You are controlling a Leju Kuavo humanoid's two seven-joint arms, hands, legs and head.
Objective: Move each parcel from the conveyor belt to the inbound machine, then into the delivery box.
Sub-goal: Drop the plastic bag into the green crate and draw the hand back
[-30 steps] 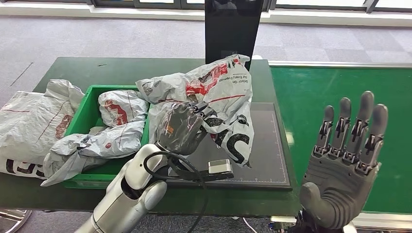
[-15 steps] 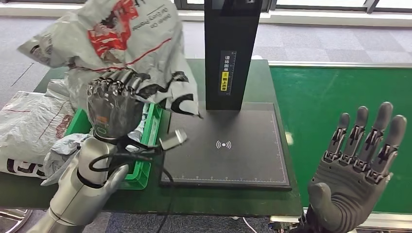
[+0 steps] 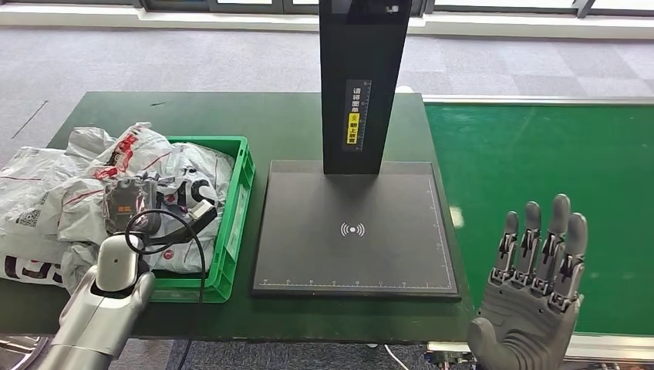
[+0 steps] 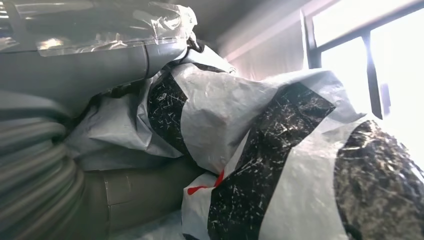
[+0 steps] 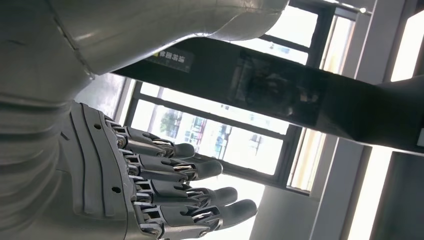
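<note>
Tabletop (image 3: 293,127), dark green, spans the left and middle of the head view, with the brighter green conveyor belt (image 3: 540,177) on the right. At the centre stands the inbound machine (image 3: 355,223), a black pad under a black post. Left of it sits the green delivery box (image 3: 235,208), heaped with grey bags. On that heap lies the parcel (image 3: 166,181), a crumpled plastic mailer with black and red print, with the left hand (image 3: 127,202) on it. The left wrist view shows its fingers (image 4: 115,192) closed around the film. The mailer looks light, limp and slippery; a bunched fold gives the surest hold. At the lower right, the right hand (image 3: 532,301) is raised, fingers spread, holding nothing.
</note>
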